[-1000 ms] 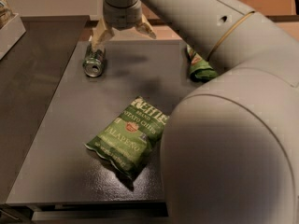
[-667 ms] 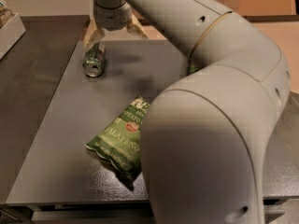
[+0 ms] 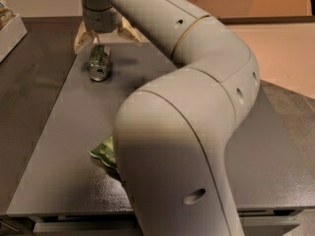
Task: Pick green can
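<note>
The green can (image 3: pixel 99 63) lies on its side at the far left of the dark table (image 3: pixel 59 146), its silver end facing the camera. My gripper (image 3: pixel 105 34) hangs just behind and above the can, with its two pale fingers (image 3: pixel 82 34) spread wide apart. The can lies in front of the left finger and is not held. The arm fills the middle and right of the view.
A green chip bag (image 3: pixel 104 151) peeks out from behind the arm near the table's front. A white container (image 3: pixel 10 28) stands at the far left edge. The smaller snack bag is hidden by the arm.
The arm has swung left and forward, now covering most of the chip bag and the small bag. The gripper has shifted left and stays behind the can. The can has not moved.
</note>
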`<state>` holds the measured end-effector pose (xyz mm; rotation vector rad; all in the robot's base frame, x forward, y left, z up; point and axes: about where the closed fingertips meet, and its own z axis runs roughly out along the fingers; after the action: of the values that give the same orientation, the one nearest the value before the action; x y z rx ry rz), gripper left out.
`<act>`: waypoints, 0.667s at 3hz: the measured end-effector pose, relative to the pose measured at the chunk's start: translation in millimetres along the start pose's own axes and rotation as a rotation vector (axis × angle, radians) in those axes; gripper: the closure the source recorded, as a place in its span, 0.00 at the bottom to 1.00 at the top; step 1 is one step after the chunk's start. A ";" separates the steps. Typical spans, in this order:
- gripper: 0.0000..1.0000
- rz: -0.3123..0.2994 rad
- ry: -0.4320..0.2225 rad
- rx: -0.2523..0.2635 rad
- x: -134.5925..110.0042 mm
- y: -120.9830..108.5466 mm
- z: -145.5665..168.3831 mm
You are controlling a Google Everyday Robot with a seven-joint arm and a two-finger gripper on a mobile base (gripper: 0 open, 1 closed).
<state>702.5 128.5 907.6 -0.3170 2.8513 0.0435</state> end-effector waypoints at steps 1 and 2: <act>0.00 0.020 0.015 -0.010 -4.2 12.2 13.1; 0.00 0.035 0.029 -0.010 -4.8 17.7 25.3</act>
<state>709.9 148.3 884.6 -0.2713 2.8859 0.0600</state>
